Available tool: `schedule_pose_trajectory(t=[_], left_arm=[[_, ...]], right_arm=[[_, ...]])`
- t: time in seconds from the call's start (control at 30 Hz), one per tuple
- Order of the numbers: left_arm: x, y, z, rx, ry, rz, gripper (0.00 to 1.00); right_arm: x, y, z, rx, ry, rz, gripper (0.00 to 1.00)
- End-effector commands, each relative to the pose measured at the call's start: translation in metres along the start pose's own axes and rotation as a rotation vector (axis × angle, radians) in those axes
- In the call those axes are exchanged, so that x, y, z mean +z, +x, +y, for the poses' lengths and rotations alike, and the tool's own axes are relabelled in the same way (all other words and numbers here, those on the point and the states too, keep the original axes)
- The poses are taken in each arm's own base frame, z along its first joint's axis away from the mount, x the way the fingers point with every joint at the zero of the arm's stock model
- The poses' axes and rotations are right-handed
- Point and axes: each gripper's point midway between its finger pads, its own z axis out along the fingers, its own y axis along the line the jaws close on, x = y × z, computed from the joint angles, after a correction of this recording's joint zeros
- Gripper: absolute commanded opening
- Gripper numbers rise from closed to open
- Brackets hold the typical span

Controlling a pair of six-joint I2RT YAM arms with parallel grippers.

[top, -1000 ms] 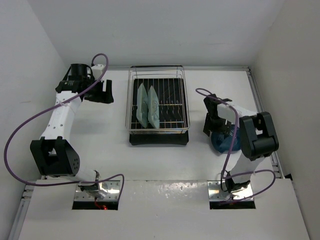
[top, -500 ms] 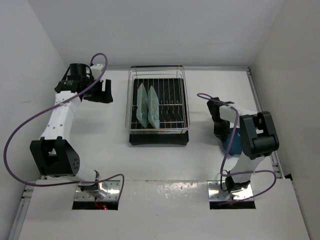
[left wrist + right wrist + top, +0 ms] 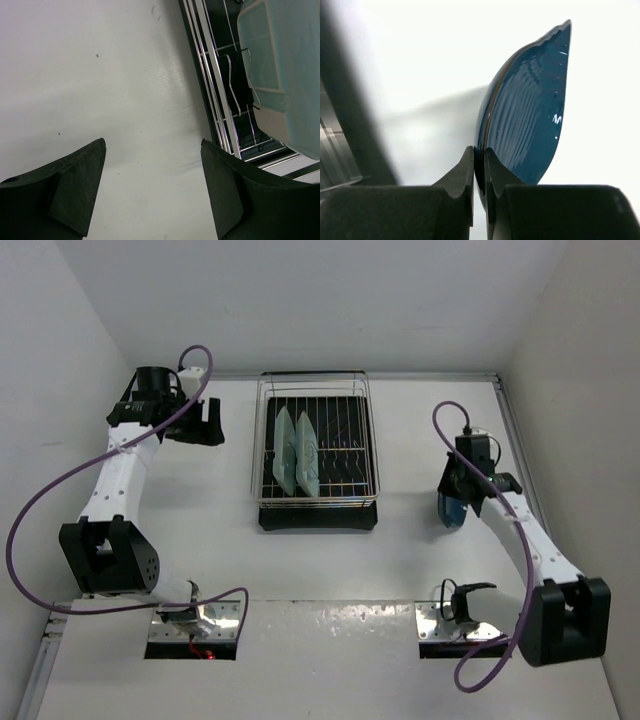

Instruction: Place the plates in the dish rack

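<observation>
Blue plate (image 3: 530, 115): on edge near the desk (image 3: 400, 560) right edge, rim pinched in the closed right gripper (image 3: 479, 155); seemingly off the surface. Glazed, stiff, slick, breakable, so a rim hold suits. Mint plates (image 3: 297, 452) stand in dish rack (image 3: 315, 502). Left gripper (image 3: 152, 145) wide apart, empty, far-left corner.

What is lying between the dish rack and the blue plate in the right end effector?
Nothing: in the top view only bare white table lies between the dish rack and the blue plate, which the right end effector grips.
</observation>
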Motion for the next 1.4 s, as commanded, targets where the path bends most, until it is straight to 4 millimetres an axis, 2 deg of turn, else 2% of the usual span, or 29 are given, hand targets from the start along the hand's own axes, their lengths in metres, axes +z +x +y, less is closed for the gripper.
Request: schedule_pose_trajectory(t=[0.0, 0.23, 0.27, 0.4, 0.43, 0.5, 0.53, 0.7, 0.8, 0.87, 0.9, 0.97, 1.03, 1.07, 1.13, 1.17, 1.23, 1.37], left_arm=[[-0.020, -0.022, -0.001, 0.027, 0.002, -0.081, 0.81], [-0.023, -0.023, -0.002, 0.030, 0.001, -0.090, 0.81], [-0.023, -0.023, -0.002, 0.030, 0.001, -0.090, 0.81], [-0.023, -0.023, -0.002, 0.030, 0.001, -0.090, 0.81], [-0.023, -0.023, -0.002, 0.030, 0.001, -0.090, 0.81], [-0.023, -0.023, -0.002, 0.030, 0.001, -0.090, 0.81], [-0.023, -0.023, -0.002, 0.030, 0.001, -0.090, 0.81], [-0.023, -0.023, -0.002, 0.030, 0.001, -0.090, 0.81], [-0.023, -0.023, -0.003, 0.020, 0.001, -0.090, 0.81], [-0.024, -0.026, -0.003, 0.023, 0.000, -0.098, 0.81], [-0.024, -0.026, -0.003, 0.023, 0.000, -0.098, 0.81], [-0.024, -0.026, -0.003, 0.023, 0.000, -0.098, 0.81], [-0.025, -0.026, -0.001, 0.023, -0.009, -0.097, 0.81], [-0.025, -0.026, -0.001, 0.023, -0.009, -0.097, 0.81], [-0.025, -0.026, -0.001, 0.023, -0.009, -0.097, 0.81], [-0.025, -0.026, 0.003, 0.016, -0.017, -0.098, 0.81], [-0.029, -0.027, 0.002, 0.019, -0.019, -0.107, 0.81], [-0.027, -0.024, 0.002, 0.016, -0.017, -0.098, 0.81]], right_arm=[[-0.012, -0.036, 0.025, 0.078, -0.185, -0.144, 0.00], [-0.034, -0.052, 0.025, 0.107, -0.255, -0.206, 0.00], [-0.039, -0.059, 0.024, 0.116, -0.256, -0.229, 0.00], [-0.070, -0.088, 0.041, 0.091, -0.369, -0.331, 0.00], [-0.083, -0.106, 0.044, 0.089, -0.386, -0.381, 0.00], [-0.097, -0.118, 0.053, 0.064, -0.434, -0.408, 0.00], [-0.115, -0.136, 0.058, 0.059, -0.460, -0.463, 0.00], [-0.159, -0.172, 0.082, 0.036, -0.582, -0.554, 0.00], [-0.189, -0.183, 0.113, 0.022, -0.703, -0.608, 0.00], [-0.202, -0.187, 0.134, 0.049, -0.786, -0.612, 0.00], [-0.212, -0.186, 0.152, 0.055, -0.862, -0.610, 0.00], [-0.223, -0.180, 0.189, 0.045, -0.975, -0.594, 0.00], [-0.228, -0.178, 0.207, 0.052, -1.012, -0.587, 0.00], [-0.236, -0.164, 0.235, 0.023, -1.082, -0.565, 0.00], [-0.232, -0.164, 0.248, 0.044, -1.065, -0.575, 0.00], [-0.229, -0.158, 0.265, 0.050, -1.069, -0.581, 0.00], [-0.234, -0.156, 0.279, 0.058, -1.091, -0.600, 0.00], [-0.219, -0.153, 0.299, 0.097, -1.053, -0.612, 0.00]])
